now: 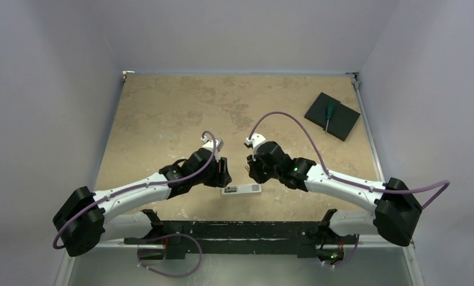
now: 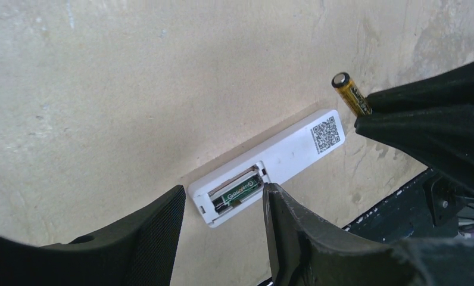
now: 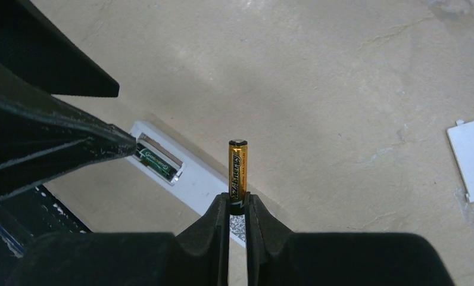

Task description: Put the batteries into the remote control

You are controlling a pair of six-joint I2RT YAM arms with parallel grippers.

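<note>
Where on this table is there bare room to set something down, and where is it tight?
Free: the far stretch of table, from the left wall to the pad. Crowded: near middle, where left pincer and right pincer meet over the remote.

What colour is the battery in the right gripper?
The battery is gold-orange; the right wrist view shows it best.

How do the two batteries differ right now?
The dark battery carries a green label; the gold battery is orange-gold. The dark battery lies in the recess of the remote control; the gold battery is pinched at one end by the right fingers. Both are slim cylinders.
</note>
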